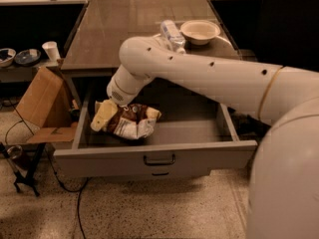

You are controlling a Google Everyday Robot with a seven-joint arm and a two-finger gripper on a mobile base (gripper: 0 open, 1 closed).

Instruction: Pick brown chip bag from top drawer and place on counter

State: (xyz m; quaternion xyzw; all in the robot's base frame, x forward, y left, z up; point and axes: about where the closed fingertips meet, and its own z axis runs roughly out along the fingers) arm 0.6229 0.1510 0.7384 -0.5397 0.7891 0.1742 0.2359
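Note:
The top drawer stands pulled open below the counter. The brown chip bag lies crumpled on the drawer floor at the left, dark brown with white and cream panels. My gripper reaches down into the drawer's left side and sits at the bag's left end, touching or overlapping it. The white arm crosses from the right, over the drawer's back and the counter's front edge.
A clear plastic bottle and a white bowl stand on the counter at the back right. A cardboard box leans left of the drawer. A paper cup and dishes sit on a low shelf at the left.

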